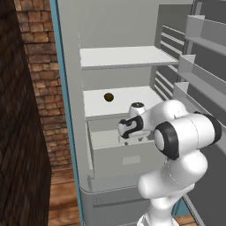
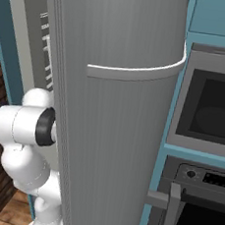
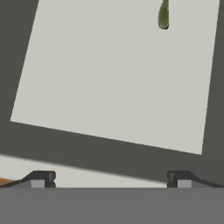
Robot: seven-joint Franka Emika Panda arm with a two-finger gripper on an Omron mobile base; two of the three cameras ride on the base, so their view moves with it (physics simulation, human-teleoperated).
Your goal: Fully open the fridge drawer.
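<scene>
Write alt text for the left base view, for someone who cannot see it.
A white robot arm with dark joints reaches into an open fridge, its gripper over the wide pale grey fridge drawer, which is partly pulled out. Above are two flat white shelves; a small dark round object lies on the lower one.

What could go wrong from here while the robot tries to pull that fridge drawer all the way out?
1. The gripper sits above the fridge drawer with jaws spread wide, and the recessed handle is lower on the front panel, so a pull now may catch nothing.
2. A small dark round item rests on the shelf just above; a bump from the hand could knock it.
</scene>
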